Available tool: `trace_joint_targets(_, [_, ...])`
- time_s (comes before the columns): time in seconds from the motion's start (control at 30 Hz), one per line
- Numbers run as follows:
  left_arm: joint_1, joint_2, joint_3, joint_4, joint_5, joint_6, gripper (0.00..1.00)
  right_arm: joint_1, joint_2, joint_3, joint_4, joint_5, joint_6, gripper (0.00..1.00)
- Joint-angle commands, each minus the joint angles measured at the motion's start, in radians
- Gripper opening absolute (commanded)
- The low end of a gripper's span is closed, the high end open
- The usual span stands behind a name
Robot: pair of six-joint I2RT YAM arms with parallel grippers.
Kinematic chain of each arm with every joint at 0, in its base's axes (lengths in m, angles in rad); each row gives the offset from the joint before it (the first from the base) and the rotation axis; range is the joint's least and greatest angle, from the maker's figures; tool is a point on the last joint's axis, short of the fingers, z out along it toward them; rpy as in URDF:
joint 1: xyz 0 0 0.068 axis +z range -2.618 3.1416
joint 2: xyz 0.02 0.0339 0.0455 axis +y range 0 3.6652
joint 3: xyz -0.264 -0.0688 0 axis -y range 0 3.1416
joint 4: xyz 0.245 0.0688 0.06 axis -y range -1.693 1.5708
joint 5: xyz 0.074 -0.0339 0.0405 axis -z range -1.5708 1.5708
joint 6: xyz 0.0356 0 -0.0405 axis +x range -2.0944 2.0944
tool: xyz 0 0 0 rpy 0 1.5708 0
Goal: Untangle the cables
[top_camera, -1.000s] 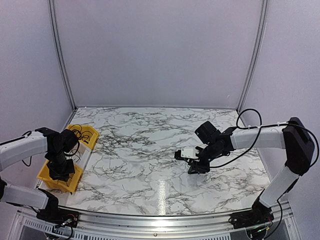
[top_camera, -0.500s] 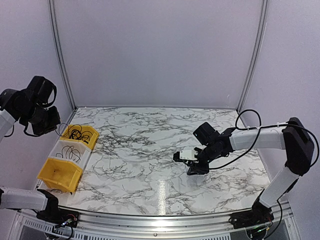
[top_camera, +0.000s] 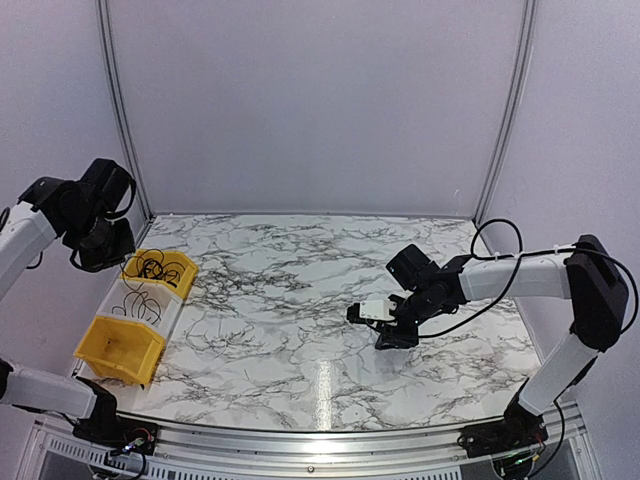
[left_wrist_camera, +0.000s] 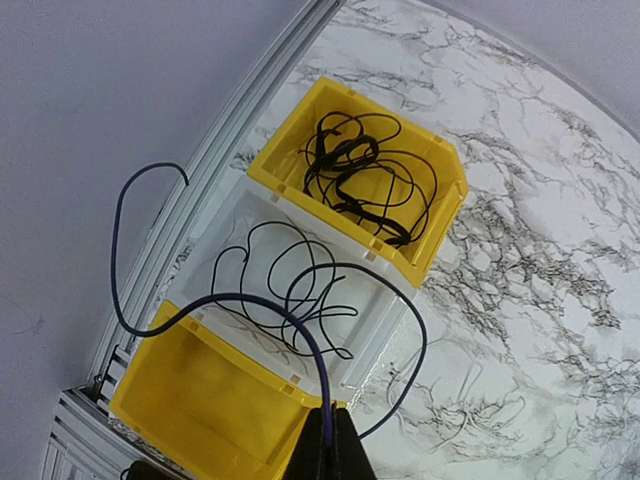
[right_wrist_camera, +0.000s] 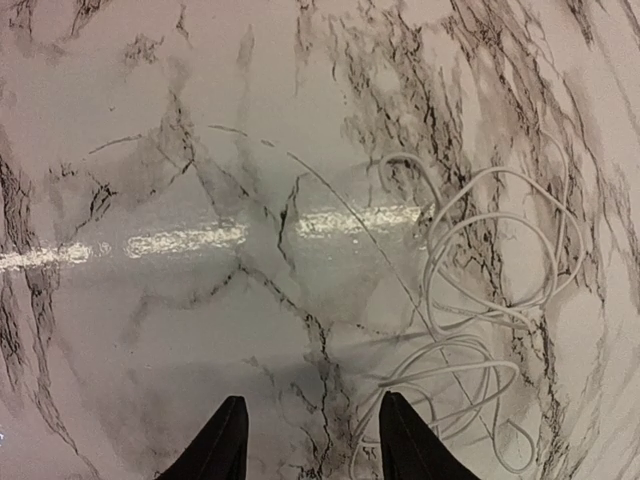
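My left gripper (left_wrist_camera: 332, 440) is shut on a thin dark blue cable (left_wrist_camera: 262, 305) and holds it high over three bins; the strand arcs up to the left and hangs free. In the top view this gripper (top_camera: 100, 240) is raised at the far left. A clump of black cables (left_wrist_camera: 362, 172) lies in the far yellow bin (left_wrist_camera: 295, 125). One looped black cable (left_wrist_camera: 300, 290) lies in the white bin (left_wrist_camera: 385, 330). My right gripper (right_wrist_camera: 310, 440) is open and empty, low over the marble, with a pale looped cable (right_wrist_camera: 480, 330) just right of its fingers.
The near yellow bin (left_wrist_camera: 210, 400) is empty. The three bins (top_camera: 115, 350) stand in a row at the table's left edge, next to a metal frame rail (left_wrist_camera: 230, 140). My right gripper (top_camera: 385, 325) sits right of the table's middle.
My left arm rose out of the bins to high at the far left, then came a little right and down. The right arm has barely moved.
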Motion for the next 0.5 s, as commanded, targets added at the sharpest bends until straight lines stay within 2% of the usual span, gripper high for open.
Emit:
trace_joint_targets(0.0, [-0.004, -0.012, -0.113, 0.104, 0.010, -0.034, 0.00, 0.008, 0.007, 0.026, -0.006, 0.013, -0.005, 0.45])
trace_joint_targets(0.47, [0.021, 0.009, -0.407, 0.359, 0.109, -0.055, 0.00, 0.009, 0.044, 0.028, -0.009, 0.017, -0.006, 0.45])
